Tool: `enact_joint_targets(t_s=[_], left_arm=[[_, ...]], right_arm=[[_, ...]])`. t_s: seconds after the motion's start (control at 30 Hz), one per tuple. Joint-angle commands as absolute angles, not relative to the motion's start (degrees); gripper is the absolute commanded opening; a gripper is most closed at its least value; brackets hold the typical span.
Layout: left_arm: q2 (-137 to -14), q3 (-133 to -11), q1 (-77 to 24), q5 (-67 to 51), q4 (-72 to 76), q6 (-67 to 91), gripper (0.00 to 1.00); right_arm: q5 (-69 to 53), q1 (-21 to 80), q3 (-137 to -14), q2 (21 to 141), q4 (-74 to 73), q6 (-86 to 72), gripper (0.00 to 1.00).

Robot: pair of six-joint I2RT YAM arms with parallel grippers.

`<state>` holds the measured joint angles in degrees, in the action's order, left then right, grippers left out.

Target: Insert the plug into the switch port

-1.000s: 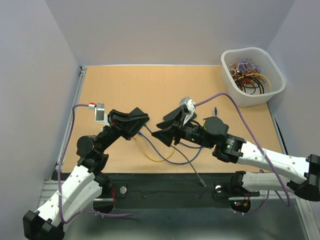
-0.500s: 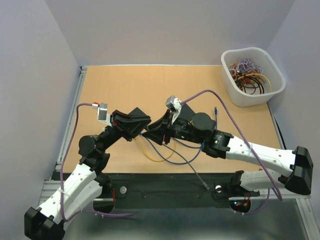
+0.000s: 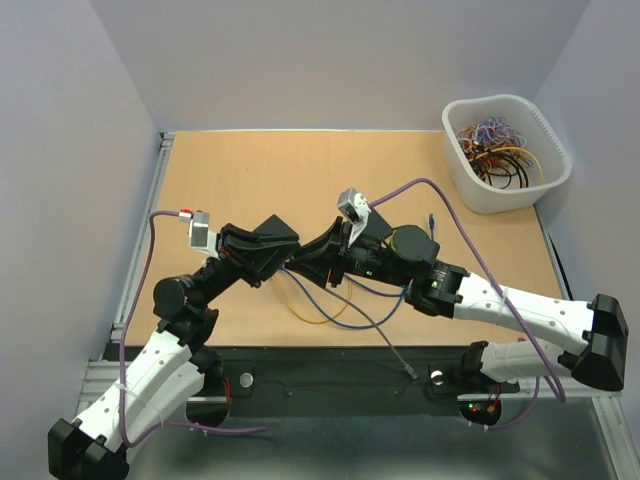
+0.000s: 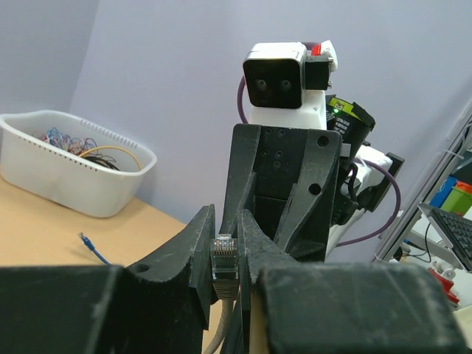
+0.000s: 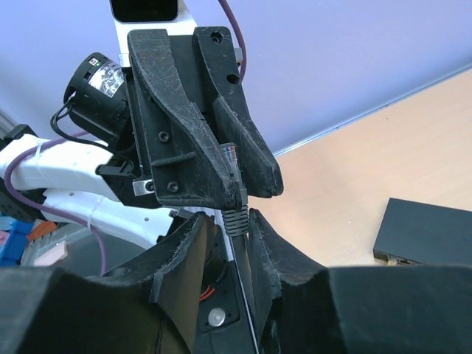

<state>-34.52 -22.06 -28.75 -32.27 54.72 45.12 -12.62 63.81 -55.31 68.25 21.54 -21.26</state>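
Note:
My left gripper (image 3: 288, 252) is shut on a clear network plug (image 4: 223, 258) with a grey boot, held upright between its fingers; its grey cable hangs down. In the right wrist view the same plug (image 5: 231, 157) sits in the left fingers (image 5: 254, 158). My right gripper (image 5: 232, 219) faces it, its jaws open on either side of the grey boot (image 5: 235, 215), with a gap on the left side. The two grippers meet at mid-table, the right gripper (image 3: 308, 264) just right of the left. The black switch (image 5: 424, 232) lies flat on the table; I cannot make it out from above.
A white bin (image 3: 505, 150) of coiled cables stands at the back right, also in the left wrist view (image 4: 66, 177). Loose blue, yellow and grey cables (image 3: 330, 305) lie under the grippers. A small blue plug (image 3: 431, 217) lies near the bin.
My right gripper has moved left up to the left gripper, and its fingers now flank the cable below the plug. The left gripper has kept hold of the plug.

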Motion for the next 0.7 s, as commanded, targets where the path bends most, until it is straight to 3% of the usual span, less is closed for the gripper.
enact_joint_targets(t_s=[0.0, 0.3, 0.33, 0.43, 0.63, 0.67], left_arm=[[-33.84, -21.45, -28.56, -33.22, 56.60, 45.00, 0.00], [-33.84, -21.36, -28.56, -33.48, 56.08, 45.00, 0.00], [-34.01, -21.36, -28.56, -33.57, 55.99, 45.00, 0.00], [-34.45, -21.44, -28.56, -33.75, 55.46, 44.83, 0.00], [-35.33, -21.79, -28.56, -33.23, 53.09, 43.77, 0.00], [-35.42, -21.97, -28.56, -32.96, 51.69, 43.42, 0.09]], right_arm=[[-13.89, 64.07, -55.55, 66.36, 28.39, -21.97, 0.34], [-14.59, 64.07, -56.07, 67.50, 29.00, -22.32, 0.19], [-14.42, 64.07, -55.99, 67.41, 29.09, -22.32, 0.11], [-14.06, 64.07, -55.55, 67.15, 29.71, -22.41, 0.01], [-13.19, 64.07, -54.41, 66.36, 30.06, -22.41, 0.00], [-12.40, 64.07, -54.06, 66.10, 29.97, -22.41, 0.01]])
